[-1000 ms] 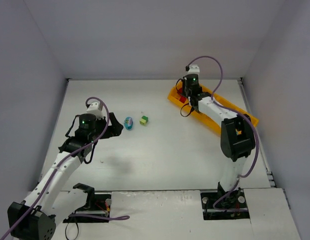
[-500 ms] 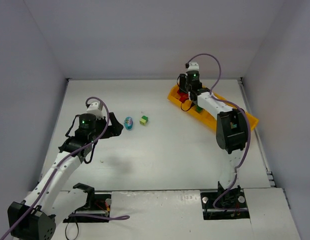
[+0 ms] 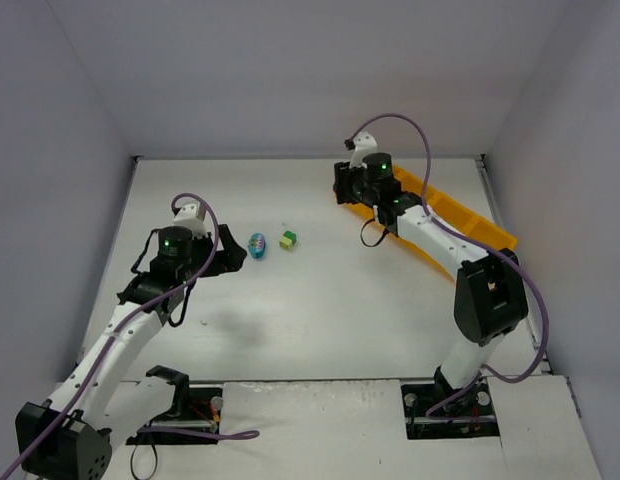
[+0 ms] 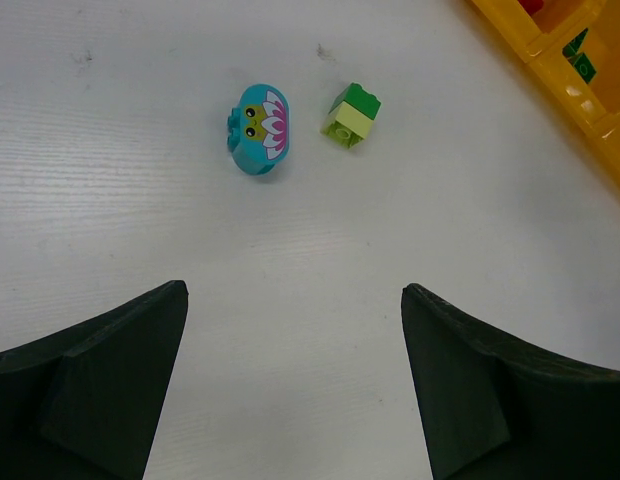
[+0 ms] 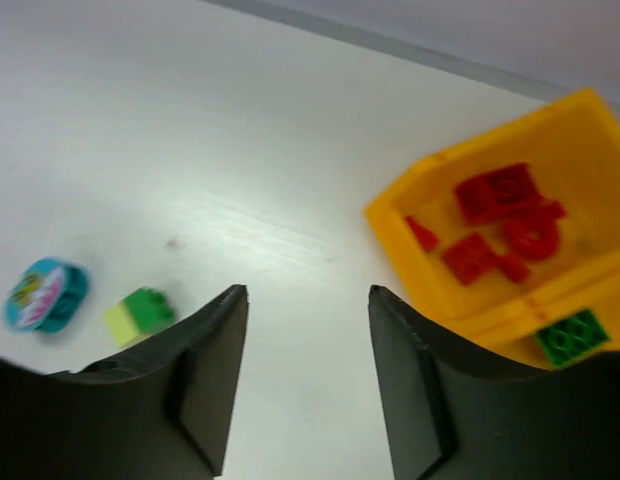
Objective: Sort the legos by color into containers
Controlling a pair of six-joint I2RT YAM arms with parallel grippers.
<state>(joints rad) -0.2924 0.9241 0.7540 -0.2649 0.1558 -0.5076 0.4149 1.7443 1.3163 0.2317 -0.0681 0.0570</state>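
Two legos lie on the white table: a teal-blue rounded piece [image 3: 257, 246] [image 4: 259, 129] [image 5: 45, 294] with a flower print, and to its right a dark green brick stacked on a pale yellow-green one [image 3: 288, 240] [image 4: 351, 115] [image 5: 137, 314]. The orange-yellow tray [image 3: 487, 229] [image 5: 420, 198] [image 4: 518, 25] sits at the back right. Its end compartment holds several red legos [image 5: 495, 222]; a green lego [image 5: 571, 335] lies in the one beside it. My left gripper [image 3: 230, 252] [image 4: 294, 310] is open just left of the teal piece. My right gripper [image 3: 342, 183] [image 5: 307, 310] is open and empty, above the table beside the tray's far-left end.
White walls close the table at the back and both sides. The right arm [image 3: 430, 228] stretches over much of the tray in the top view and hides its middle compartments.
My right gripper has opened and swung left, from over the tray's red compartment to the table beside the tray's end. The left arm has not moved.
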